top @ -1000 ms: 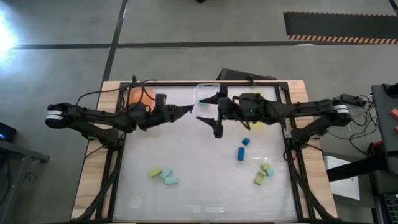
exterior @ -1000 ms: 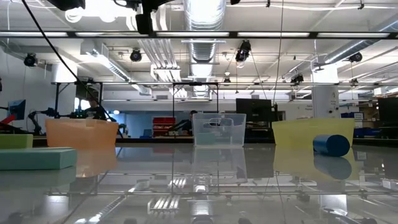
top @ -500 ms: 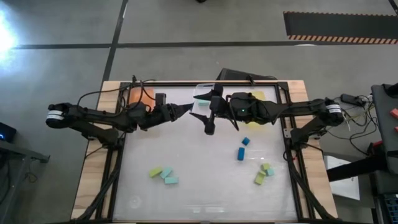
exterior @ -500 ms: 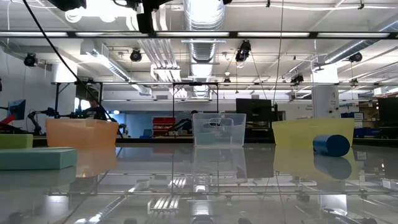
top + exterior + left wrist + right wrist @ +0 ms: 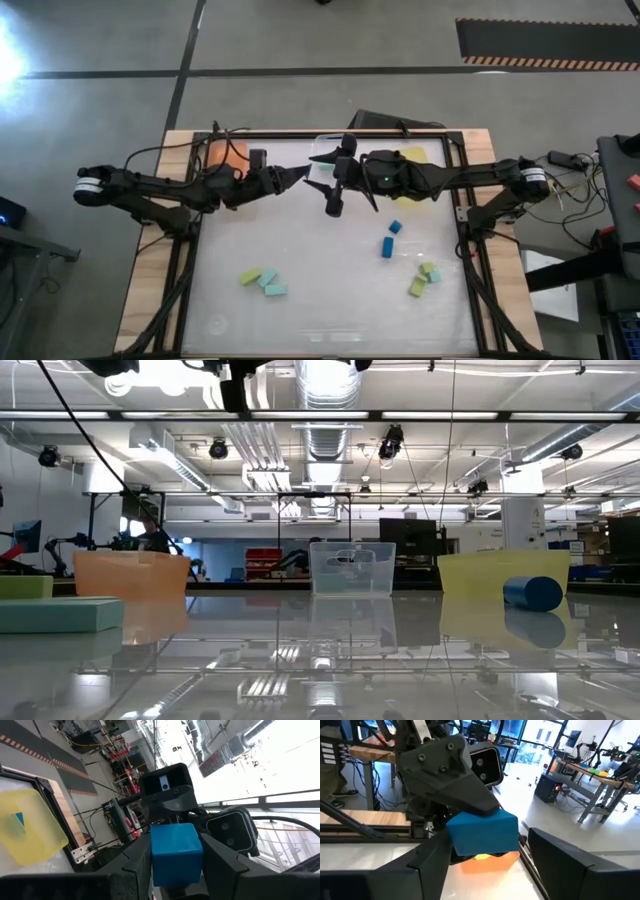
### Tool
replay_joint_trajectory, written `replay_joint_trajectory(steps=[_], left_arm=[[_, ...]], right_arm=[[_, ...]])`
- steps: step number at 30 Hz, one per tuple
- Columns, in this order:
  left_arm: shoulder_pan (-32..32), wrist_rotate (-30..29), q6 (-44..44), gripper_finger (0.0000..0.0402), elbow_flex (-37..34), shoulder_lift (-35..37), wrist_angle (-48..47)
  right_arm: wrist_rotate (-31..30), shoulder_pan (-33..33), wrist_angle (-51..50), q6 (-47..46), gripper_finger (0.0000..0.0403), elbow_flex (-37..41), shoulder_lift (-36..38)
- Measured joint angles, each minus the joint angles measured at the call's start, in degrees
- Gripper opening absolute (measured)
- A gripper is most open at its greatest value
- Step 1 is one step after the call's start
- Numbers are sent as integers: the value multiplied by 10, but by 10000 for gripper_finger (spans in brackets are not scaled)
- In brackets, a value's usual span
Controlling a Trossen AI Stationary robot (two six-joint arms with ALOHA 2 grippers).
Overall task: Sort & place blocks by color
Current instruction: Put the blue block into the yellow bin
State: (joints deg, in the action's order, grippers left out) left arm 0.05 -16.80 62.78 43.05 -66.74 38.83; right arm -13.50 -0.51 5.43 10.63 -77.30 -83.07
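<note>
My left gripper [image 5: 300, 175] hangs above the table's far middle, shut on a blue cube [image 5: 176, 852]. The right wrist view shows that cube [image 5: 482, 832] too. My right gripper [image 5: 330, 182] faces it from the table's right, open, its fingers [image 5: 430, 867] standing apart on either side of the cube without touching it. Loose blocks lie flat on the table: yellow-green [image 5: 249, 277] and teal [image 5: 272, 286] at near left, blue ones [image 5: 386, 247] at centre right, and a mixed cluster [image 5: 425, 277] at near right. My left gripper pinches the blue cube by two opposite side faces [image 5: 155, 855] between its two fingers. The fingers lie about level and point toward the table's right. The cube is lifted clear of the table and sticks out past the fingertips.
Three trays stand along the far edge: orange [image 5: 226, 153], clear [image 5: 333, 148] and yellow [image 5: 410, 160]. The low view shows them in the same order: orange [image 5: 130, 573], clear [image 5: 351, 568] and yellow [image 5: 500, 575]. Bare table surface [image 5: 320, 250] lies between the block groups.
My right gripper has moved toward the table's left, closing in on the left gripper and its blue cube, and has stayed open. The left arm has kept still.
</note>
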Motion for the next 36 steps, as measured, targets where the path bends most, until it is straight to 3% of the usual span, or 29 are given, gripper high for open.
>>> replay_joint_trajectory(steps=[17, 36], left_arm=[[0, -1, 1, 128, -1, 0, -1], [0, 0, 1, 135, -3, 0, -3]], right_arm=[[2, 0, 0, 7, 194, 0, 0], [2, 0, 0, 18, 189, 0, 0]])
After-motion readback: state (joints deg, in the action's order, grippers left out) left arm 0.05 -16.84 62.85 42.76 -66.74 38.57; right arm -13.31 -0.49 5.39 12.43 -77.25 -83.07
